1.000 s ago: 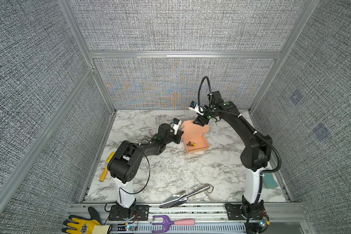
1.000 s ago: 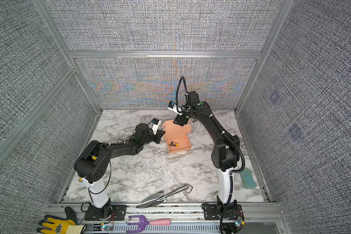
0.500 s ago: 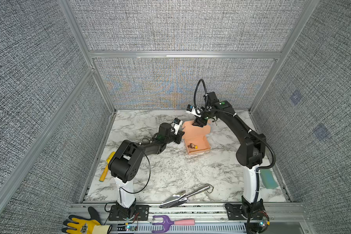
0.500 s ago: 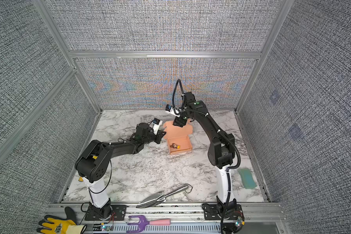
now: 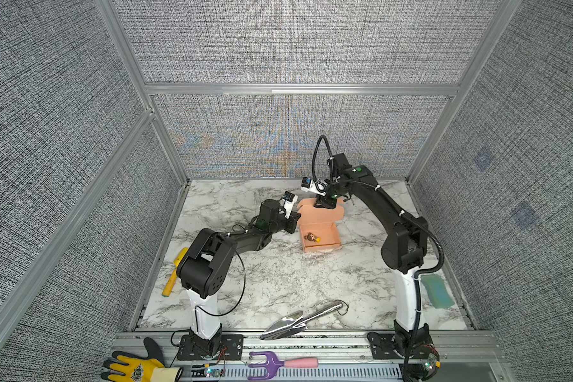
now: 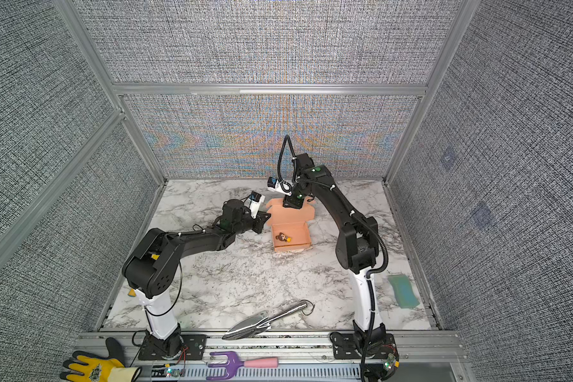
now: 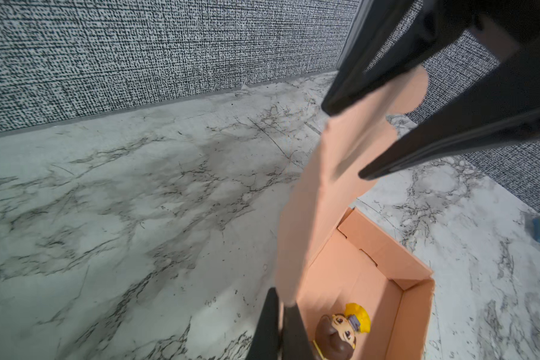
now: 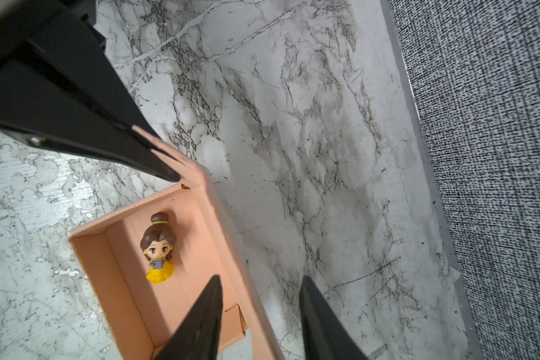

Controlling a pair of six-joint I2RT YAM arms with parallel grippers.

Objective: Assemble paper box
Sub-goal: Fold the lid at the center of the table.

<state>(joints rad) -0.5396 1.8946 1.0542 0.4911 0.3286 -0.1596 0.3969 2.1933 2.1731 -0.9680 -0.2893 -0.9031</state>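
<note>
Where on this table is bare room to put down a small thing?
Bare marble lies between the paper box and the trowel, and also in the far corner behind the left arm. It is crowded at the lid, with the left claw and right claw both there.

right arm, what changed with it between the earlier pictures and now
The right gripper came down over the raised lid of the paper box, its jaws narrowing astride the lid's edge but not yet shut; its arm swung slightly inward. The left gripper stayed shut on the box's side; box and figurine look unmoved.
</note>
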